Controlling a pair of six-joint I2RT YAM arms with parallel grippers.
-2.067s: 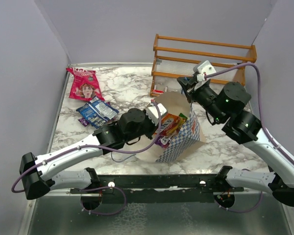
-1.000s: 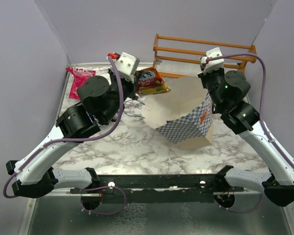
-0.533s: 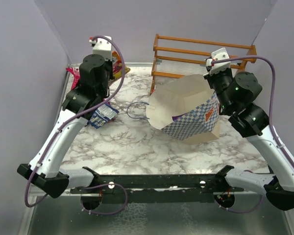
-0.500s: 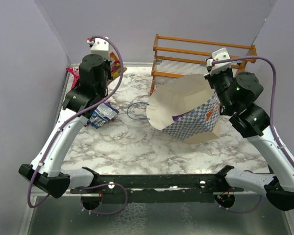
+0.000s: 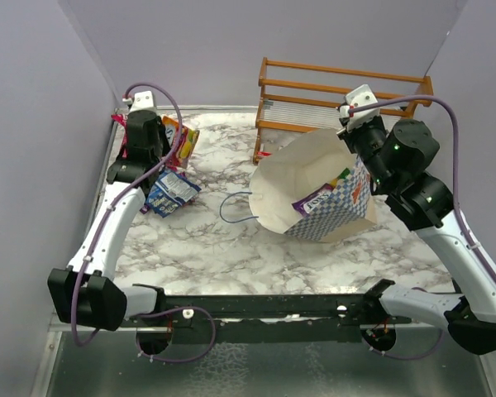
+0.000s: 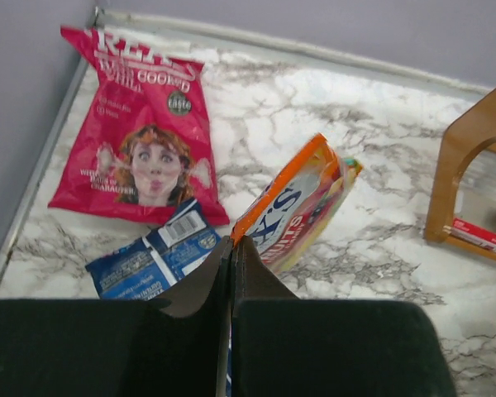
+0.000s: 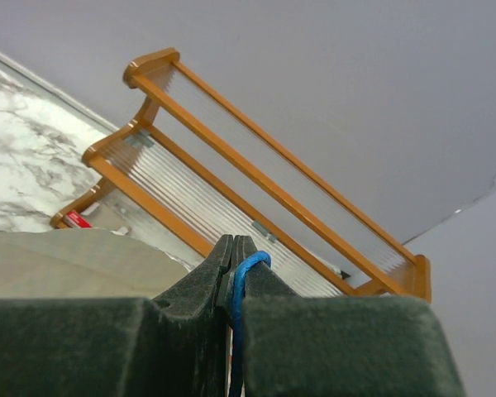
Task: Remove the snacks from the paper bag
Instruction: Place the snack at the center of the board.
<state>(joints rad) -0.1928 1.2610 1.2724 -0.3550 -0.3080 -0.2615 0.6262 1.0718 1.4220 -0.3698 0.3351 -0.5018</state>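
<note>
Six snack packets are visible: one pink-red bag [image 6: 145, 149], one blue packet [image 6: 149, 263], one purple packet partly under it, one orange packet [image 6: 293, 203], and, inside the paper bag [image 5: 335, 222], one purple packet [image 5: 317, 202] and one green-yellow packet [image 5: 341, 176]. There is one paper bag, two blue cord handles [image 5: 234, 207] and one wooden rack [image 5: 347, 89].

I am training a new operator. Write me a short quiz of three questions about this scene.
1. True or false: the left gripper is shut on the orange packet.
2. What does the right gripper pinch? A) the wooden rack B) the blue cord handle C) the pink-red bag
3. Which packet lies nearest the paper bag mouth, inside it?
Key: 1 true; 2 B; 3 the purple packet.
</note>
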